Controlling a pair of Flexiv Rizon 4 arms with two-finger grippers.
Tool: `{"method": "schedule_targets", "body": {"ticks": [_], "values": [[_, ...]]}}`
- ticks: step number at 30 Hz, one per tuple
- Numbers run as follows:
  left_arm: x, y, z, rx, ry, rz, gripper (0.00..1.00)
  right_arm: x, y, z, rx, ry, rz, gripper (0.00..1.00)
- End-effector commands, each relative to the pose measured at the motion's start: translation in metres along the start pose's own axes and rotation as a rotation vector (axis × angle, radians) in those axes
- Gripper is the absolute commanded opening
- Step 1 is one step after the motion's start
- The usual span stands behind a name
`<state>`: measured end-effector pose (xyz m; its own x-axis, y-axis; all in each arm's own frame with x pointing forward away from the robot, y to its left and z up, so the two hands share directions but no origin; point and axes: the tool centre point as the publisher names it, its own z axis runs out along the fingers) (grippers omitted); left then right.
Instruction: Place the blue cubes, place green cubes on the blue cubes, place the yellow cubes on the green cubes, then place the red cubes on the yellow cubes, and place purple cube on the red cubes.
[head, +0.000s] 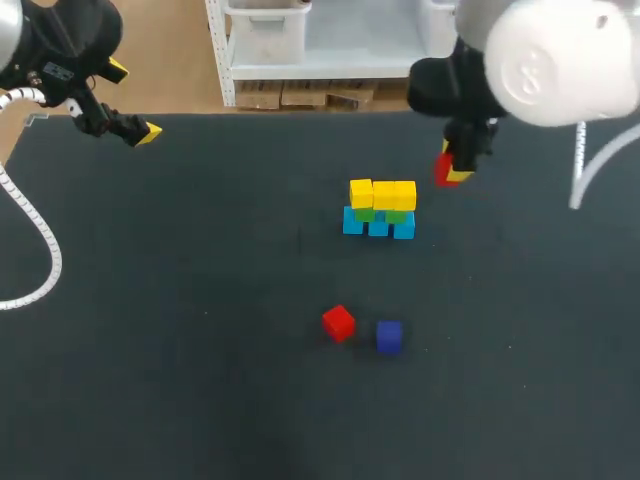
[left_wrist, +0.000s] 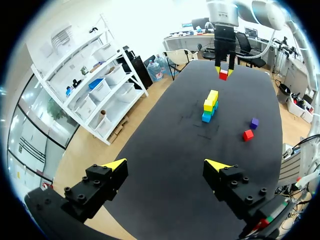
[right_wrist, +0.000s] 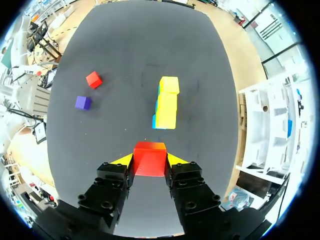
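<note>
Red cube (right_wrist: 150, 159) is clamped between right gripper (right_wrist: 150, 163) fingers, raised off the table (head: 200, 300) just beyond the stack (head: 380, 208), probably staging for the yellow cubes (head: 383, 194) on top. Second red cube (head: 338, 323) and purple cube (head: 389, 336) sit loose, well apart from the stack. Left gripper (left_wrist: 165, 167) is spread wide and empty, parked at the table corner out of the way.

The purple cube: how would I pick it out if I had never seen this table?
Find the stack of blue, green and yellow cubes in the middle of the black table. Nearer the camera lie two loose cubes; the purple cube is the darker one, just right of the red cube.
</note>
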<state>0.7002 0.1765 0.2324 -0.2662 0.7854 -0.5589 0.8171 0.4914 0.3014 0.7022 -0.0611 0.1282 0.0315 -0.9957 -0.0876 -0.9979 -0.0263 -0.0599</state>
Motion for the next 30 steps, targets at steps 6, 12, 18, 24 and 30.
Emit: {"method": "schedule_targets", "body": {"ticks": [6, 12, 18, 24, 30], "values": [[0.001, 0.001, 0.000, 0.003, -0.005, 0.003, 1.00, -0.029, -0.015, 0.009, -0.073, 0.010, -0.020, 0.00], [0.001, 0.001, 0.000, 0.003, -0.005, 0.003, 1.00, -0.039, -0.017, 0.018, -0.094, 0.023, -0.017, 0.00], [0.001, 0.001, 0.000, 0.003, -0.005, 0.003, 1.00, -0.046, -0.022, 0.027, -0.096, 0.053, 0.000, 0.00], [0.001, 0.001, 0.000, 0.003, -0.005, 0.003, 1.00, -0.052, -0.024, 0.033, -0.097, 0.071, 0.000, 0.00], [0.001, 0.001, 0.000, 0.003, -0.005, 0.003, 1.00, -0.052, -0.023, 0.037, -0.114, 0.074, 0.008, 0.00]]}}
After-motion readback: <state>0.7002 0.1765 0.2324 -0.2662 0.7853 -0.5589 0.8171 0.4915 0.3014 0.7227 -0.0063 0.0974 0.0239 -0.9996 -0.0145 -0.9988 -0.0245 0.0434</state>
